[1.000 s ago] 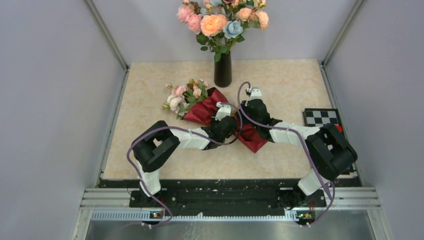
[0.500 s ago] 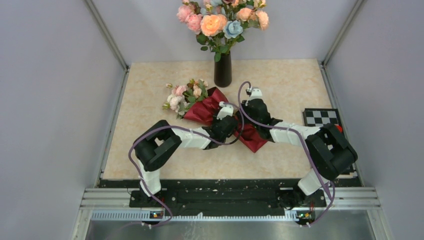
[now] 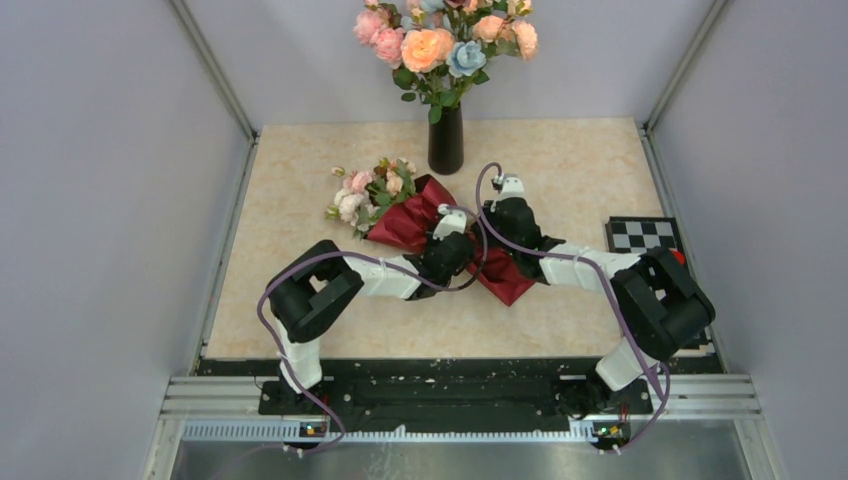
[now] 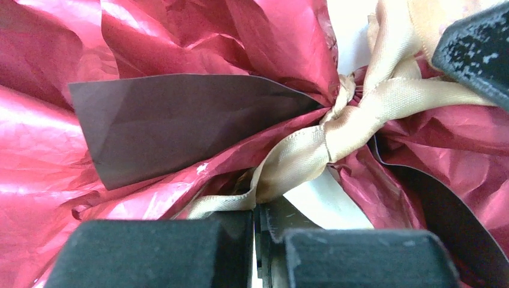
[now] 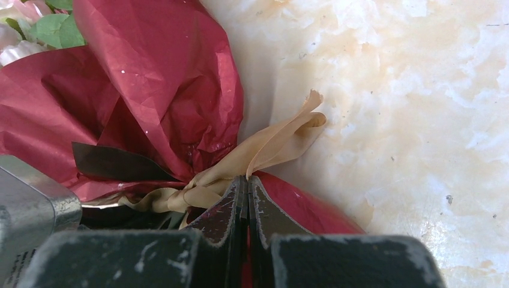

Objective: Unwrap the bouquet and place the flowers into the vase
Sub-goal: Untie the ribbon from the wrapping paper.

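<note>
Lying across the middle of the surface in the top view, the bouquet points its flowers to the far left and its narrow end to the near right. The vase stands upright near the far edge, right beside the bouquet, and holds bright blooms. The left arm and the right arm meet over the bouquet's tied waist.

The left wrist view shows crinkled red paper and the knotted tan ribbon. The left tool has its fingers pressed together, a ribbon tail pinched at their tips.

In the right wrist view, the right tool is closed tight on a ribbon loop just beside the knot, the wrapping lying to its left.
</note>
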Tool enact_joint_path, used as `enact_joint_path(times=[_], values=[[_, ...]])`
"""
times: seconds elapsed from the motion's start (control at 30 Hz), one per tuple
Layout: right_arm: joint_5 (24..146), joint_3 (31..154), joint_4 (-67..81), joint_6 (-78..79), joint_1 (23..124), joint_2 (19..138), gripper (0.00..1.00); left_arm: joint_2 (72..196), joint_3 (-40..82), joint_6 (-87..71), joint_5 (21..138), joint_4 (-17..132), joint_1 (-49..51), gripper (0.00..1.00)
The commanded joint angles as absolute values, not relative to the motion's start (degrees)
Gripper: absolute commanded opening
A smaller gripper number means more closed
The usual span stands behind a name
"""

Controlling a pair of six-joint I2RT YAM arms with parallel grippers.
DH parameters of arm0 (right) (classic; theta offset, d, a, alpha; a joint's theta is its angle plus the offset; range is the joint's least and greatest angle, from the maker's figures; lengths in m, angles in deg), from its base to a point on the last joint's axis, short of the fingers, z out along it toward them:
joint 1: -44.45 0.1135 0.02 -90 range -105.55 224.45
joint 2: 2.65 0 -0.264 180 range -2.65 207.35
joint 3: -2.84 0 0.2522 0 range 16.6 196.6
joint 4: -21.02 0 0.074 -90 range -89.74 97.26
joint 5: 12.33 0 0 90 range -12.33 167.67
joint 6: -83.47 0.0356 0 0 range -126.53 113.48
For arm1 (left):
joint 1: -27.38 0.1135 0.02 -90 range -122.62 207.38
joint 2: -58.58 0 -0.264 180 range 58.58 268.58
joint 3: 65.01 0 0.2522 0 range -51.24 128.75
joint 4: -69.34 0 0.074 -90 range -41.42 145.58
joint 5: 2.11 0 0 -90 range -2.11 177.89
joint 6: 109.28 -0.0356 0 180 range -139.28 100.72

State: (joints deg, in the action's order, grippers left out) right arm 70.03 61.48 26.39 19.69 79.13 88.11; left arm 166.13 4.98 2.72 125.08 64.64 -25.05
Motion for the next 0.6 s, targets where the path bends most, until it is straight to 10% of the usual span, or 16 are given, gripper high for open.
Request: enact_joint_path(times=[0.0, 0.57], values=[[70.31, 61.06, 29.02, 19.56, 78.38, 86.14, 0.00, 164.79, 4.09, 2.93, 125.81, 66.12, -24.83, 0.00], [69.49, 57.53, 34.50, 14.14, 78.38, 82.11, 0.00, 156.14, -1.55, 8.35, 114.61, 62.89, -24.91, 0.00]])
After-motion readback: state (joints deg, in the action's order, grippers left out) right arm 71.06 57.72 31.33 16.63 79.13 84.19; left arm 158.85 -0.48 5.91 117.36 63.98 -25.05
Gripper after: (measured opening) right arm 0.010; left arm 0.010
